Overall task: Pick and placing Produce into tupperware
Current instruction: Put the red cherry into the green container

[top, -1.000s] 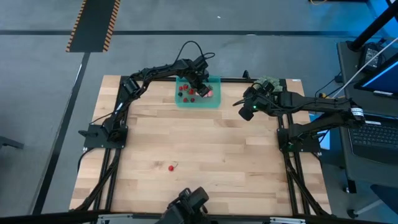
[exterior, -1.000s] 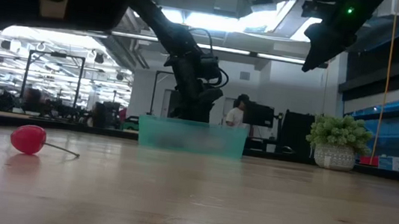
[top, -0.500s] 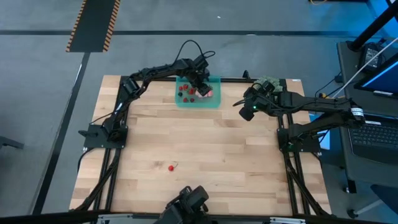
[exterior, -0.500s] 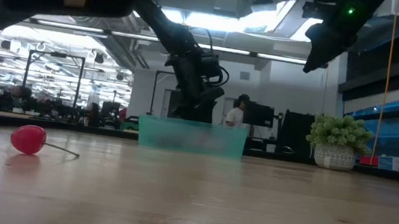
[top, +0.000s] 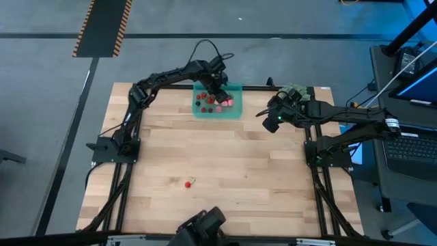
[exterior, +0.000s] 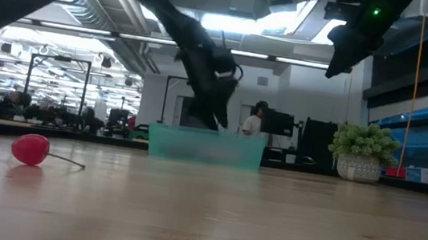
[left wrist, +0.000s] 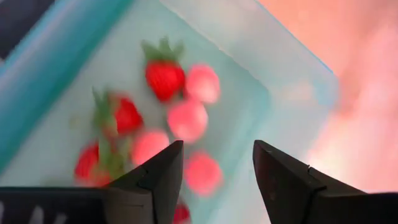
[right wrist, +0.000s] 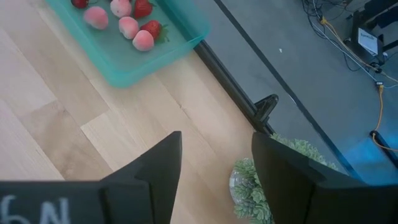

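Observation:
The teal tupperware [top: 235,113] stands near the table's far edge and holds several red and pale pink pieces of produce [top: 208,101] on its floor. My left gripper [top: 218,91] hangs open just above those pieces [left wrist: 165,78], inside the tupperware's outline, and holds nothing. One red piece with a thin stem [top: 188,183] lies alone on the wood near the near edge, also visible in the low view [exterior: 30,149]. My right gripper [top: 268,121] hovers open and high to the right of the tupperware [right wrist: 124,68].
A green leafy clump in a small pot [top: 295,90] sits at the far right corner, behind my right gripper. Black frame rails run along the left, right and far edges. Bare wood [top: 225,164] stretches between the tupperware and the lone red piece.
My left arm has lifted and drawn slightly toward the far edge over the tupperware, and its gripper has tipped. The right arm and the lone red piece have kept still.

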You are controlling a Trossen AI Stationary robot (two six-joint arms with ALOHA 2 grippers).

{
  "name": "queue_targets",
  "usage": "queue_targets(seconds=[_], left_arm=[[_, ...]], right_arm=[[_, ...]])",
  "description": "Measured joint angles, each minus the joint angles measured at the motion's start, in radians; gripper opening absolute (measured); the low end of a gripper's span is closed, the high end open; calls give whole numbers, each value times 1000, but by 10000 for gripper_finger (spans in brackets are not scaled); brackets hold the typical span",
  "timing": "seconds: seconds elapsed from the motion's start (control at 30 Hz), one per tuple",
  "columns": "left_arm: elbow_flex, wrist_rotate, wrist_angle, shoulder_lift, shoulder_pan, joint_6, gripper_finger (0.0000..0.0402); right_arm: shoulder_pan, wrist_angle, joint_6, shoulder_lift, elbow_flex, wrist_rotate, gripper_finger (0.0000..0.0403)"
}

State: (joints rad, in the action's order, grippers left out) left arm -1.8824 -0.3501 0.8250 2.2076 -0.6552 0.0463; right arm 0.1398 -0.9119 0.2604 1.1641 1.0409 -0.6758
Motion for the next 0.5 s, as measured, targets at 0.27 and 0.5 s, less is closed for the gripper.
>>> queue_targets(seconds=[0.27, 0.5], left_arm=[[2, 115, 386, -209, 114, -51, 178], [38, 282, 564, -373, 303, -51, 178]], right_arm=[[0, 1, 8, 0, 0, 52, 197], [0, 4, 24, 0, 0, 52, 197]])
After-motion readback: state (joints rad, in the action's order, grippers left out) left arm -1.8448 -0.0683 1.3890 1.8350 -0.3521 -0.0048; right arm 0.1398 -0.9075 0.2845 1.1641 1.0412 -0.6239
